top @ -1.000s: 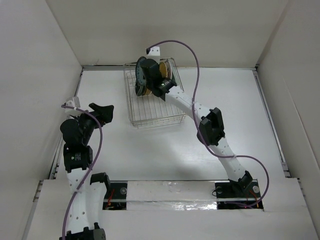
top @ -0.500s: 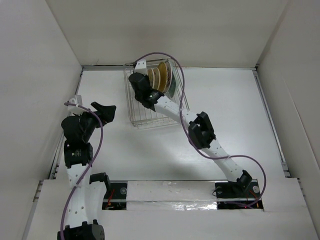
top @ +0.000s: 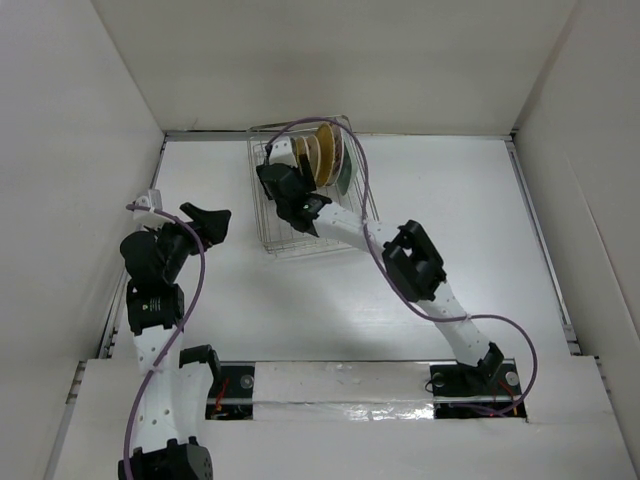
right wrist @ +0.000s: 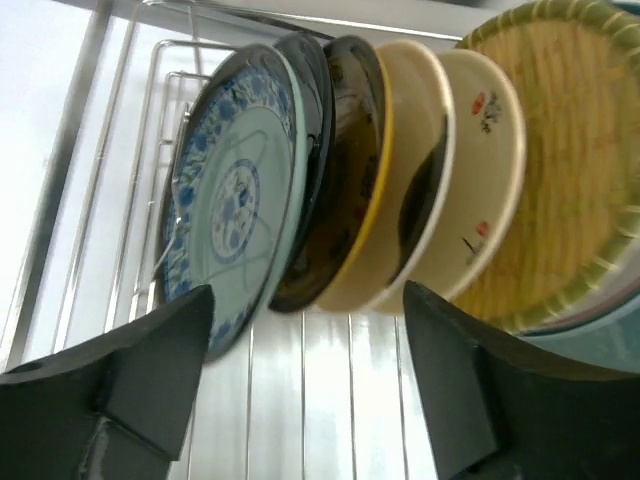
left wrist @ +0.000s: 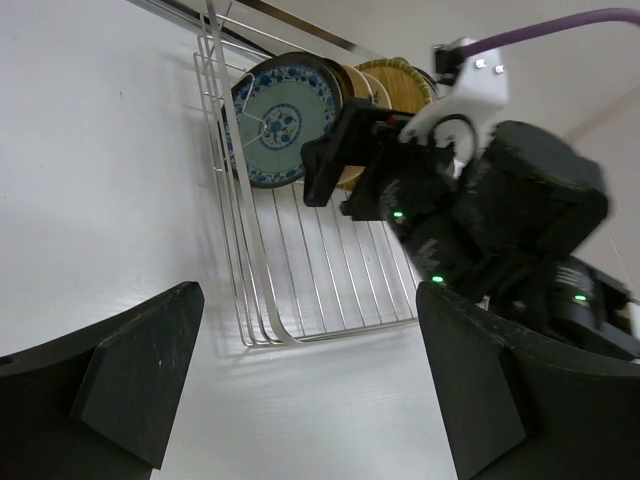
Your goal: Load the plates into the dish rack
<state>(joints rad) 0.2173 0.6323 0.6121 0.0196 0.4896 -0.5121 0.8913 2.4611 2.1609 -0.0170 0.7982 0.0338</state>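
Plates [top: 322, 152] stood on edge, packed face to face at the far end of the silver wire dish rack [left wrist: 232, 250]: a glossy blue-patterned plate [right wrist: 225, 200] in front, then a dark gold-rimmed one [right wrist: 345, 170], a white dish with red marks [right wrist: 485, 150] and a ribbed woven yellow disc [right wrist: 560, 170]. The right gripper [right wrist: 308, 300] gaped empty just before them. The left gripper [left wrist: 310, 295], well apart, gaped too.

Plates [right wrist: 240, 200]: eight can be told apart, closely overlapped
Dish rack [left wrist: 300, 290]: one
Arms [top: 415, 262]: two
End effectors: two, the left end effector [left wrist: 310, 380] and the right end effector [right wrist: 305, 380]
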